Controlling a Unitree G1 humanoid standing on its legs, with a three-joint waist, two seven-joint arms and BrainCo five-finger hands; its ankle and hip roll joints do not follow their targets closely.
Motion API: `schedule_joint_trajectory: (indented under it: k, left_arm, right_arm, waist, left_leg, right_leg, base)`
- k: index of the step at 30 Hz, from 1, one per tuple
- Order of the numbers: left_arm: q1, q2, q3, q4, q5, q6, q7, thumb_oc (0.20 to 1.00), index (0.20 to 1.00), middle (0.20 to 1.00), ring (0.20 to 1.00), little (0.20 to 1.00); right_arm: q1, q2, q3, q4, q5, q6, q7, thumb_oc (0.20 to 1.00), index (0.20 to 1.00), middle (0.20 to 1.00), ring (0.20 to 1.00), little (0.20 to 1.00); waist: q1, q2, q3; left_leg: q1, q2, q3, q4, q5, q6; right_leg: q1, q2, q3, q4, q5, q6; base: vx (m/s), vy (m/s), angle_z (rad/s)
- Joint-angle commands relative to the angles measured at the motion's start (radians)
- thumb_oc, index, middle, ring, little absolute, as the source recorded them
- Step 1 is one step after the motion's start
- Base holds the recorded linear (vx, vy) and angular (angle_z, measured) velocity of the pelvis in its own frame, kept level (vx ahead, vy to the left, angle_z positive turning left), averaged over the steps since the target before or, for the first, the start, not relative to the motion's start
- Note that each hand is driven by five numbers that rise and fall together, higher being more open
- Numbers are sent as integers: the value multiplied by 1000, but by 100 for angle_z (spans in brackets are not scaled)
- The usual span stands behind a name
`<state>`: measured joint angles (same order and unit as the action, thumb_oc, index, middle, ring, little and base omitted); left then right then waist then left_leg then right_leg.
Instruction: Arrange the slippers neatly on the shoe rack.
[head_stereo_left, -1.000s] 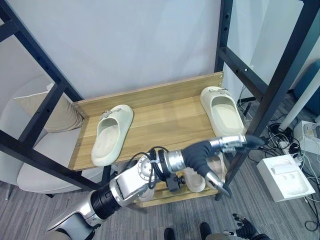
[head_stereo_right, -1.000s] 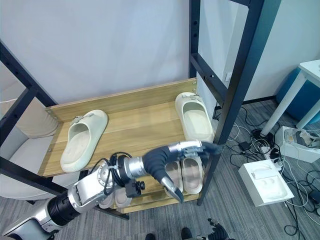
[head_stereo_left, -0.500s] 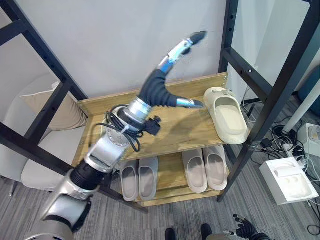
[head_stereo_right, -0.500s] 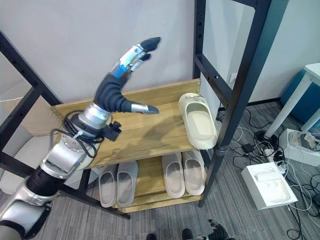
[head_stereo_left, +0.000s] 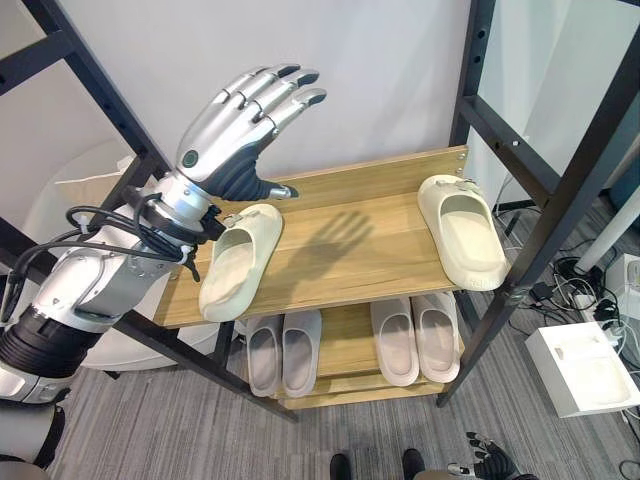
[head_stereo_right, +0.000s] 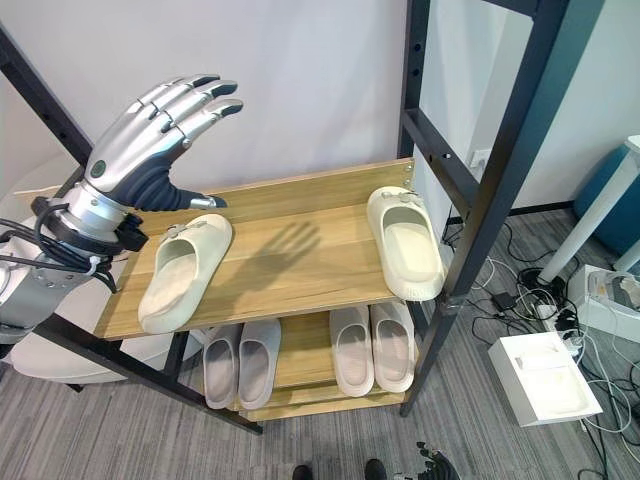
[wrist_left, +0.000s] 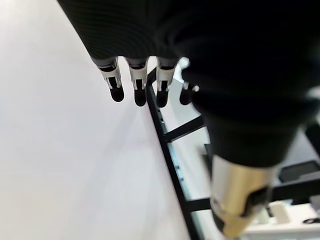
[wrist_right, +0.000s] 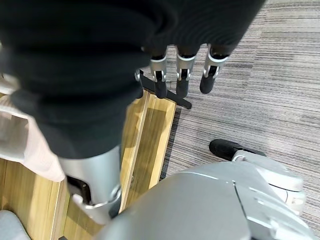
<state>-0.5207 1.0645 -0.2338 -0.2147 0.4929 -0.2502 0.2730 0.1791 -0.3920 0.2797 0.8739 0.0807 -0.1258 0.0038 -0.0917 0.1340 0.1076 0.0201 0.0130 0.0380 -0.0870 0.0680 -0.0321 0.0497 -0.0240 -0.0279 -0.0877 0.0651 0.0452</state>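
Cream slippers, six: two (head_stereo_left: 238, 262) (head_stereo_left: 463, 230) on top shelf (head_stereo_left: 350, 240), four (head_stereo_left: 345, 340) below. Left hand (head_stereo_left: 225, 130) raised, fingers (head_stereo_left: 275, 90) spread; right hand (wrist_right: 185, 65) fingers straight.

White box (head_stereo_left: 588, 368) on grey floor (head_stereo_left: 150, 420)

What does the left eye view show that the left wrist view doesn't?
Left eye: two slippers apart on the top shelf, the left slipper and the right slipper, plus two pairs on the lower shelf.
Left wrist: nothing extra I can make out; it looks along straight fingertips at the wall.
Both: the left hand, open and holding nothing, and the black frame.
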Motion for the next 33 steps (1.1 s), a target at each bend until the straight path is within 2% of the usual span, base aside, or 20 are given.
schedule_joint_trajectory:
  k: [1,5,11,16,18,20,21,23,24,26,27,33]
  left_arm:
    - [52,43,92,71,18,21,26,1000,1000,1000,1000,1000]
    - [153,5,118,142,21,42,15,1000,1000,1000,1000,1000]
    - [177,-42,99,273,25,78,15,1000,1000,1000,1000,1000]
    - [110,-98,26,454,12,114,34,1000,1000,1000,1000,1000]
    - [100,-106,17,468,12,119,36,1000,1000,1000,1000,1000]
    - [81,-138,-6,506,14,131,42,1000,1000,1000,1000,1000]
    - [63,-179,-25,543,8,140,48,1000,1000,1000,1000,1000]
    - [55,-197,-32,557,7,144,53,1000,1000,1000,1000,1000]
    - [45,-247,-39,578,-11,147,62,1000,1000,1000,1000,1000]
    - [40,-260,-42,593,-9,152,69,1000,1000,1000,1000,1000]
    - [21,-304,-55,613,-3,167,88,1000,1000,1000,1000,1000]
    - [-25,-344,-90,664,31,194,120,1000,1000,1000,1000,1000]
  right_arm:
    - [0,5,-1,-14,16,-25,6,1000,1000,1000,1000,1000]
    - [-7,6,-1,-8,13,-23,4,1000,1000,1000,1000,1000]
    - [-14,1,3,-4,5,-19,-4,1000,1000,1000,1000,1000]
    - [-27,0,3,5,14,-18,-12,1000,1000,1000,1000,1000]
    - [-28,1,3,8,14,-17,-14,1000,1000,1000,1000,1000]
    - [-32,6,3,12,15,-17,-18,1000,1000,1000,1000,1000]
    - [-34,9,4,17,16,-16,-24,1000,1000,1000,1000,1000]
    - [-32,11,2,19,16,-15,-26,1000,1000,1000,1000,1000]
    - [-34,16,1,24,17,-16,-29,1000,1000,1000,1000,1000]
    - [-34,17,-1,26,16,-15,-31,1000,1000,1000,1000,1000]
    - [-32,22,0,30,15,-16,-37,1000,1000,1000,1000,1000]
    - [-32,24,-5,32,18,-17,-50,1000,1000,1000,1000,1000]
  waist:
    - [8,-60,-21]
    - [12,-62,-18]
    - [9,-62,-13]
    - [-1,-67,-9]
    - [-1,-67,-9]
    - [-6,-69,-8]
    - [-14,-70,-7]
    - [-15,-71,-6]
    - [-21,-73,-4]
    - [-24,-73,-4]
    - [-33,-74,-3]
    - [-45,-72,-2]
  left_leg:
    - [31,16,-23,0,-49,-49]
    - [31,17,-22,0,-50,-49]
    - [30,19,-23,0,-51,-48]
    - [30,22,-18,0,-51,-46]
    - [30,22,-17,0,-51,-46]
    - [29,23,-15,0,-52,-46]
    - [29,21,-11,0,-54,-45]
    - [28,21,-10,0,-54,-45]
    - [26,21,-6,0,-55,-44]
    - [25,21,-4,0,-55,-43]
    - [24,22,3,0,-57,-43]
    - [24,25,15,0,-59,-42]
  right_leg:
    - [38,-73,-6,0,-95,88]
    - [39,-72,-10,0,-96,87]
    - [37,-70,-10,0,-98,86]
    - [35,-67,-8,0,-98,85]
    - [33,-67,-7,0,-97,85]
    - [30,-67,-5,0,-96,85]
    - [27,-65,-3,0,-96,85]
    - [26,-65,0,0,-96,85]
    - [21,-65,4,0,-94,85]
    - [19,-66,7,0,-93,85]
    - [14,-66,12,0,-92,85]
    - [4,-64,27,0,-89,86]
  base:
    - [0,0,0]
    - [0,0,0]
    - [0,0,0]
    - [0,0,0]
    - [0,0,0]
    - [0,0,0]
    - [0,0,0]
    - [0,0,0]
    - [0,0,0]
    - [0,0,0]
    - [0,0,0]
    - [10,-1,-8]
